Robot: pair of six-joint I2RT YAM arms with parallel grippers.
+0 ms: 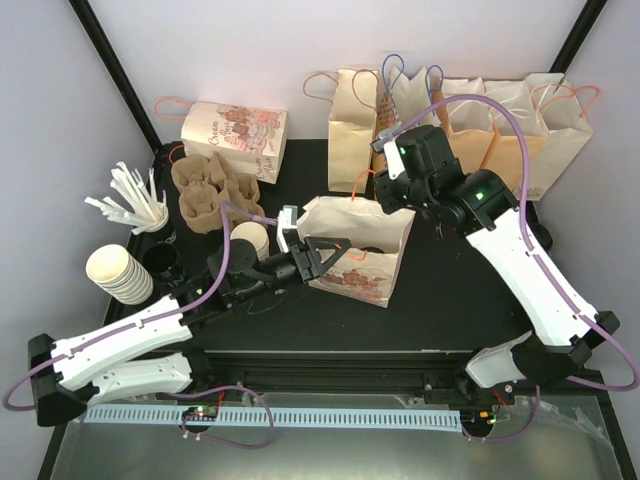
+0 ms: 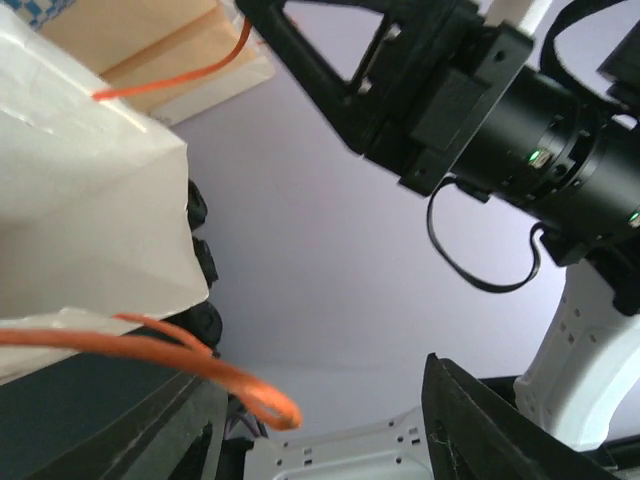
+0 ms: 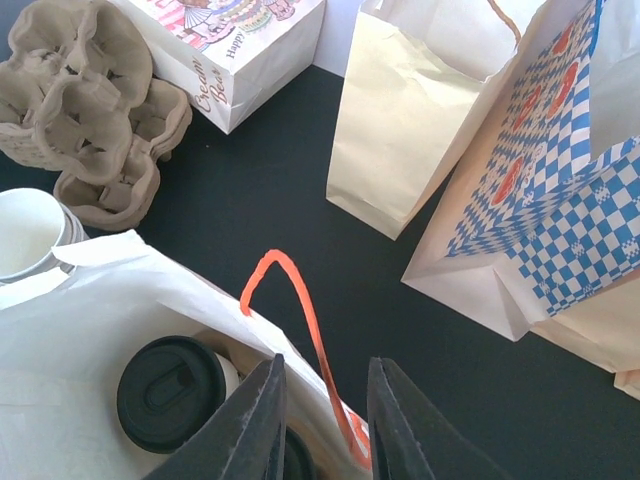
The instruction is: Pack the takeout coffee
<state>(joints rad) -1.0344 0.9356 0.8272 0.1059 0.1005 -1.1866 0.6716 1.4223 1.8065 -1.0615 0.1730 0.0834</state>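
At nine o'clock of the white bag (image 1: 385, 262), mid-table, the left gripper (image 1: 303, 243) is being held with its jaws standing well apart. The near orange handle (image 2: 255, 395) is being left loose between them, and nothing is being clamped.

In the middle, the takeout coffee (image 3: 170, 392) is being carried upright down inside the bag, with little more than its capped top being shown. It is being judged light but easily crushed. The paper sides are thin, the snap-on cap may pop, and there is probably liquid inside, so it is better kept level. With the cup already bagged, hold is best taken on the bag rather than the cup. Both handles should be taken together, so the soft paper is not being tipped or torn.

At twelve o'clock of the bag, the right gripper (image 3: 325, 368) is being hung over the far rim. Its jaws are being kept narrowly apart, with the far orange handle (image 3: 300, 310) running up between them, and no pinch is being seen yet.
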